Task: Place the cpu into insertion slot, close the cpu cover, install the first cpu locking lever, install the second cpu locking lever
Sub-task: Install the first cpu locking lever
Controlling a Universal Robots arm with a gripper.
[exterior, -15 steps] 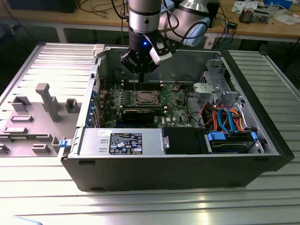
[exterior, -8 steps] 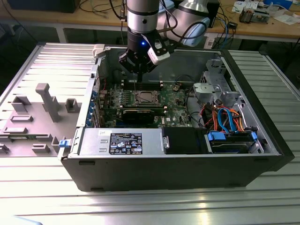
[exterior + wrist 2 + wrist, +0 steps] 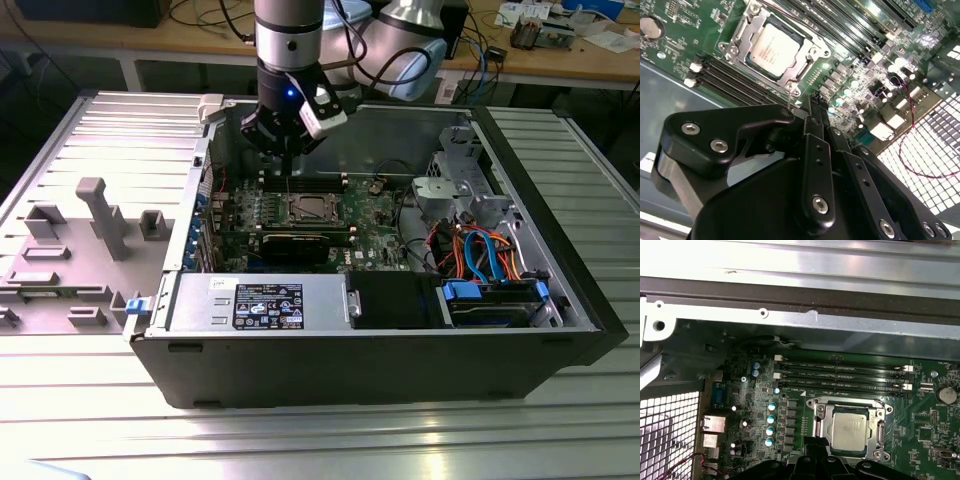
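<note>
The cpu (image 3: 850,427) (image 3: 774,50), a small silver-grey square, lies flat in the insertion slot (image 3: 305,208) on the green motherboard (image 3: 925,440). The cpu cover (image 3: 845,404) (image 3: 805,62), a thin metal frame, lies down around it, and the chip top shows through its window. Thin metal levers run along the socket's sides; I cannot tell whether they are latched. My black gripper (image 3: 288,165) (image 3: 810,107) (image 3: 814,445) hangs just above the board beside the socket's edge, toward the memory slots. Its fingers are shut with nothing between them.
Long black memory slots (image 3: 840,375) run beside the socket. The open case's metal wall (image 3: 805,320) stands close behind them. A power supply (image 3: 260,300) and a drive cage with coloured cables (image 3: 480,260) fill the near side. A grey plastic fixture (image 3: 100,215) sits at the exterior view's left.
</note>
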